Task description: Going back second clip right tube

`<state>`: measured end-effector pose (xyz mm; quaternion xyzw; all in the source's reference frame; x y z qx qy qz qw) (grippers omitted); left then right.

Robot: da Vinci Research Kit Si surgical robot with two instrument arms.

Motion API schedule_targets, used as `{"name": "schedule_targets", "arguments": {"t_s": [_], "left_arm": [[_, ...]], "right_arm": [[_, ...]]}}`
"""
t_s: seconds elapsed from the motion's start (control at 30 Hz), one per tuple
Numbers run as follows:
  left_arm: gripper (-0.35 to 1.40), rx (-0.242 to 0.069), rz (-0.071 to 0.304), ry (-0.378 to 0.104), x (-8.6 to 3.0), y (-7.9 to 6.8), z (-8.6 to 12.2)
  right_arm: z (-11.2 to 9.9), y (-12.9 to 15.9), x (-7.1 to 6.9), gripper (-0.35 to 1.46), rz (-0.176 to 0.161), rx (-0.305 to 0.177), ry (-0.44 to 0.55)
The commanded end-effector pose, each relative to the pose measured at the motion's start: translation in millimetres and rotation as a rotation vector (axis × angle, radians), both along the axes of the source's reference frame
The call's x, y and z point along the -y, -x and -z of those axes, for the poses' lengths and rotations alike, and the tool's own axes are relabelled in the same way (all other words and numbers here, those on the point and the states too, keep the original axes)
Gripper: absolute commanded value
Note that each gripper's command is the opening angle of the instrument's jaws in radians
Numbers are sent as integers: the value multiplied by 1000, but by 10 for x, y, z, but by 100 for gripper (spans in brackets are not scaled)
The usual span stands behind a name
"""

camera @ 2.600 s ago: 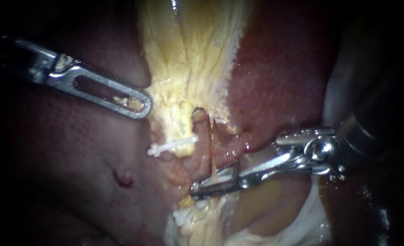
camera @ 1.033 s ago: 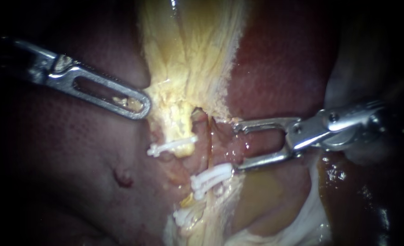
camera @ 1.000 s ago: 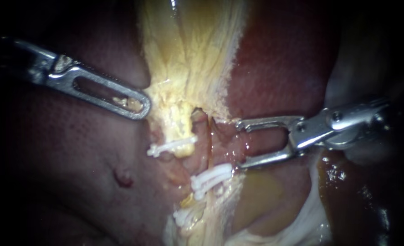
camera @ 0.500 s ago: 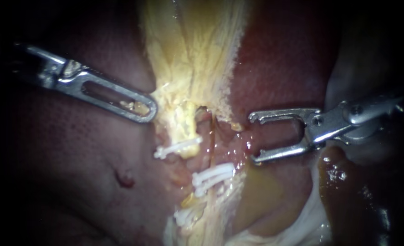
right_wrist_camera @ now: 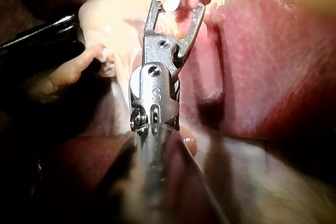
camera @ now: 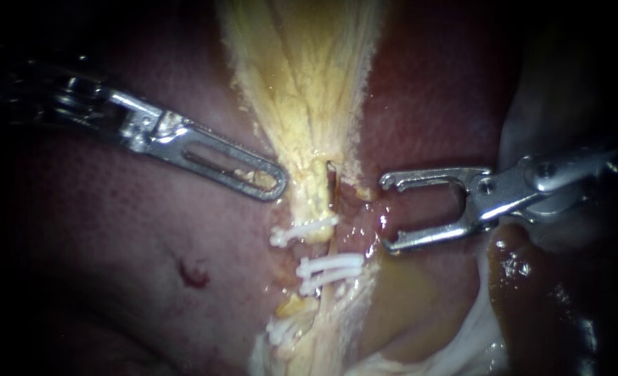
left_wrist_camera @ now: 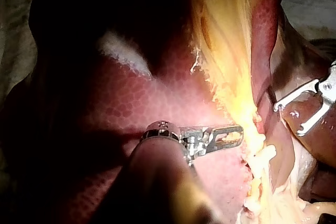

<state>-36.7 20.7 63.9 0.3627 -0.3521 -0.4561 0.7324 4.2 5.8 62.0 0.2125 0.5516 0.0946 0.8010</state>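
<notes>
A thin reddish right tube (camera: 331, 198) runs down beside the yellowish left tube (camera: 313, 191) under the gallbladder (camera: 309, 76). One white clip (camera: 302, 230) crosses the left tube. Below it two white clips sit side by side across the right tube. Another clip (camera: 284, 330) lies lower. My right instrument (camera: 385, 213) (right_wrist_camera: 176, 2) has its jaws open and empty, just right of the tubes and apart from the clips. My left instrument (camera: 275, 186) (left_wrist_camera: 233, 136) is shut on the yellow tissue at the gallbladder's left edge.
Red liver (camera: 134, 237) lies on both sides, with a small dark red spot (camera: 194, 271) on the left. Whitish membrane (camera: 476, 334) and a pool of brownish fluid (camera: 406, 299) sit below the right instrument. In the left wrist view my right instrument (left_wrist_camera: 289, 119) shows beyond the yellow tissue.
My right instrument let go of the second clip on the right tube, opened and drew back to the right. My left instrument has moved right, dragging the yellow tissue and clips with it.
</notes>
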Motion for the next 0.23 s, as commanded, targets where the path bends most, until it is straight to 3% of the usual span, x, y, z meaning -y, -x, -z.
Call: {"name": "schedule_targets", "arguments": {"t_s": [0.03, 0.23], "left_arm": [[-35, 0, -2, -1, -1, 0, 0], [-35, 0, -1, -1, 0, 0, 1]], "right_arm": [[0, 0, 0, 50, 0, 0, 0], [1, 0, 0, 50, -2, 2, 1]]}}
